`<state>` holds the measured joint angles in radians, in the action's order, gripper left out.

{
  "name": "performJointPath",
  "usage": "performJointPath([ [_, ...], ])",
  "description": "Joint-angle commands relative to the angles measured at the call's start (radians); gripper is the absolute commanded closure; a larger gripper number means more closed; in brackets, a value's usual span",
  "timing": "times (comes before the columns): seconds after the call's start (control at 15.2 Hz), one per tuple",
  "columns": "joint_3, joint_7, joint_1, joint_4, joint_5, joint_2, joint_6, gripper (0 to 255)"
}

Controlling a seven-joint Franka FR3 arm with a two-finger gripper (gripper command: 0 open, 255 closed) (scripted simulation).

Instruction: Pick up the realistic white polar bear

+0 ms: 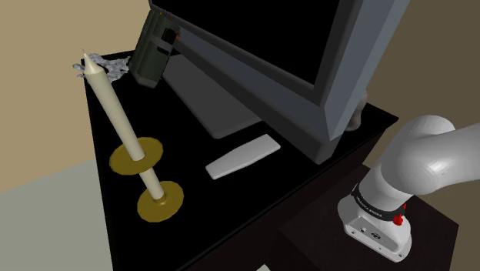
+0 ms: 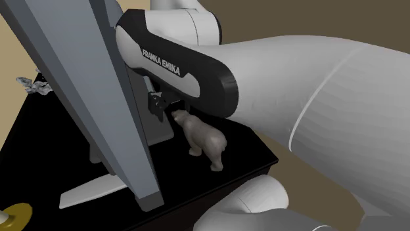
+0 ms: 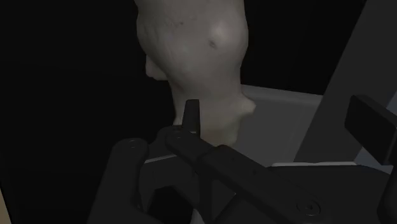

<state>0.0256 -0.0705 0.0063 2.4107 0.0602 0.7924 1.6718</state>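
As the hand stands now: the gripper (image 2: 163,107) has its fingers spread wide and clasps nothing. One fingertip (image 3: 191,116) sits right in front of the bear, the other well off to the side.
Polar bear: the polar bear (image 2: 205,139), pale greyish-tan, stands on all fours on the black table (image 2: 256,155) just ahead of the fingers and behind the monitor (image 2: 85,98). Its head is the part nearest the hand, and whether a finger touches it I cannot tell.
Facing: snout toward the hand, rump away from it.
Long axis: nose to tail, level with the tabletop, running roughly straight out from the fingertips.
Step in hand: closing in for the grasp, by my reading; the bear is not yet held.
Doing it well: the bear looks lined up with one finger rather than the gap, so I would shift the hand sideways until the body sits midway between the fingers. Pinching the head alone seems risky — it tapers and could slip. Better to reach on over the shoulders and clamp across the flanks, square to the long axis.
Watch for: the monitor close beside the hand, and a finger nudging the snout — that could tip the bear.
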Motion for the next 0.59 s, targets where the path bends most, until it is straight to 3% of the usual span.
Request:
performJointPath([
  [0.0,0.0,0.0,0.0,0.0,0.0,0.0,0.0,0],
  [0.26,-0.008,-0.004,-0.035,-0.126,-0.092,-0.117,-0.057,0],
  [0.53,-0.007,-0.003,-0.035,-0.065,-0.093,-0.107,-0.006,0],
])
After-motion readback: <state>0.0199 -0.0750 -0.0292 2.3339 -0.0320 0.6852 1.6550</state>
